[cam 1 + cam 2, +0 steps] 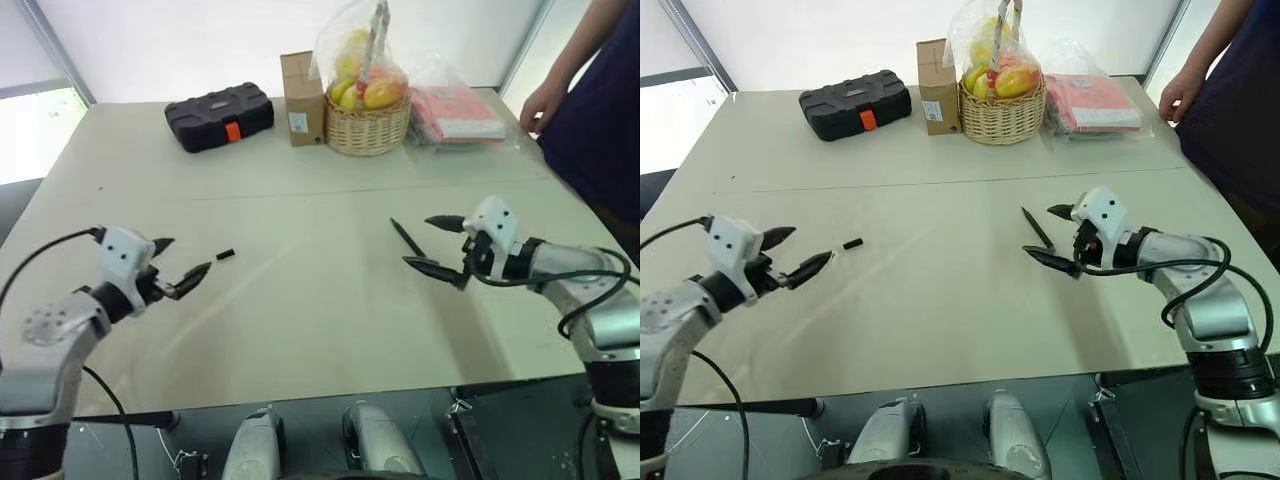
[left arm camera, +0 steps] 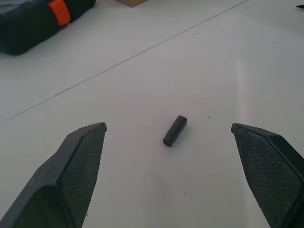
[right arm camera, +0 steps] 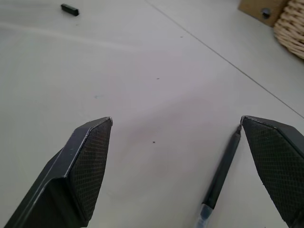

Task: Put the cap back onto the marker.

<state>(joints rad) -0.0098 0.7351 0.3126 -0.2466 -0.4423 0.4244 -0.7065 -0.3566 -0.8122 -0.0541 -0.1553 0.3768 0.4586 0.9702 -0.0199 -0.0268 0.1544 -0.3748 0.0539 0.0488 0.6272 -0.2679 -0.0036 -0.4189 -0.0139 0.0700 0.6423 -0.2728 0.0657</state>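
The cap [image 1: 225, 254] lies on its side on the pale table [image 1: 300, 330], alone, on the robot's left half of the top. The left gripper [image 1: 180, 262] hovers just short of it with its two black fingers spread wide and nothing between them; in the left wrist view the cap [image 2: 175, 130] sits on the bare surface ahead of the gap between the fingertips [image 2: 90, 137], touching neither.

The marker [image 1: 407, 238] lies flat on the table on the robot's right half, well apart from the cap, slanting away from the robot. The right gripper [image 1: 432, 243] is also released, jaws wide, empty, with the marker just beside one finger (whether they actually touch I cannot tell). In the right wrist view the marker [image 3: 221, 173] runs along the inside of that finger [image 3: 275, 161], and the cap [image 3: 70, 8] shows far off.

At the far edge stand a black tool case [image 1: 219, 116] with an orange latch, a small cardboard box [image 1: 302, 98], a wicker basket [image 1: 368, 127] of fruit in a clear bag, and a red packet [image 1: 455, 112]. A person's hand [image 1: 541, 103] rests by the far right corner.
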